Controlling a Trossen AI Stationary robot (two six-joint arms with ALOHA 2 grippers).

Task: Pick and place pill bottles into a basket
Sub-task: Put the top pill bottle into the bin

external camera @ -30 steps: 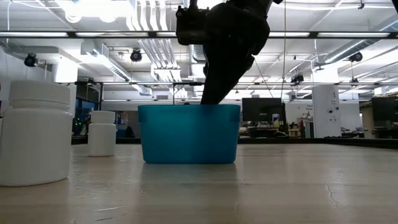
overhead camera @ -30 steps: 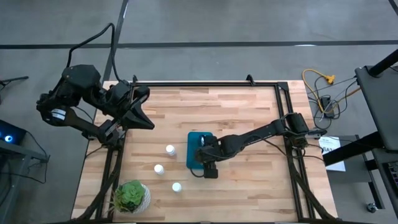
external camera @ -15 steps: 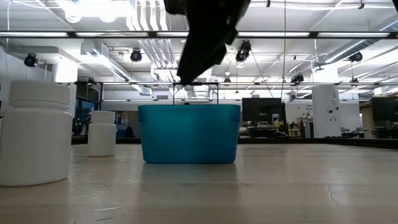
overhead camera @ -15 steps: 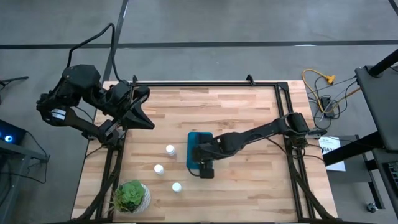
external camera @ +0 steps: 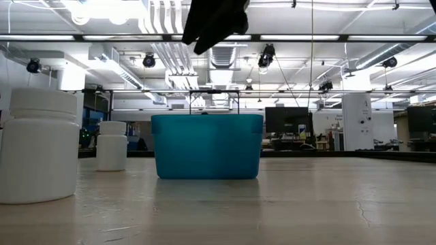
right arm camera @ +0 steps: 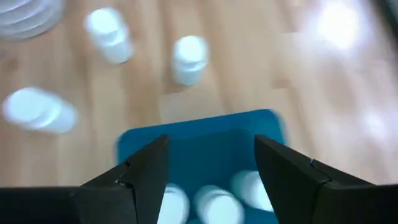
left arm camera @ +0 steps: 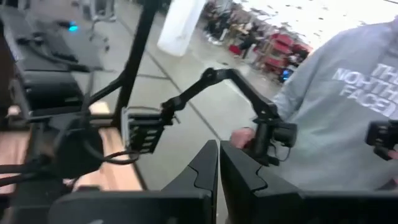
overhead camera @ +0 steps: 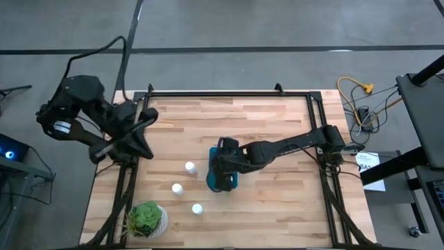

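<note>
The teal basket (overhead camera: pixel 227 185) stands mid-table; in the right wrist view the basket (right arm camera: pixel 199 146) holds three white pill bottles (right arm camera: pixel 214 202). Three more bottles stand upright on the wood to its left: (overhead camera: pixel 189 167), (overhead camera: pixel 177 188), (overhead camera: pixel 197 208). My right gripper (right arm camera: pixel 211 168) hangs open above the basket, nothing between its fingers; the low view shows the right gripper (external camera: pixel 214 20) well above the basket's rim (external camera: pixel 207 117). My left gripper (overhead camera: pixel 144 147) is shut and empty, raised over the middle of the table's left edge; its wrist view shows the left gripper (left arm camera: pixel 219 168) with its fingers together.
A white pot with a green plant (overhead camera: pixel 147 219) stands at the near left corner. In the low view two bottles (external camera: pixel 39 143), (external camera: pixel 112 145) stand left of the basket. A person in a grey sweatshirt (left arm camera: pixel 336 112) stands beyond the table. Bare wood lies right of the basket.
My right gripper has risen from the basket's rim to well above it, drifting a little toward the table's left edge. My left arm has swung its gripper slightly toward the near left.
</note>
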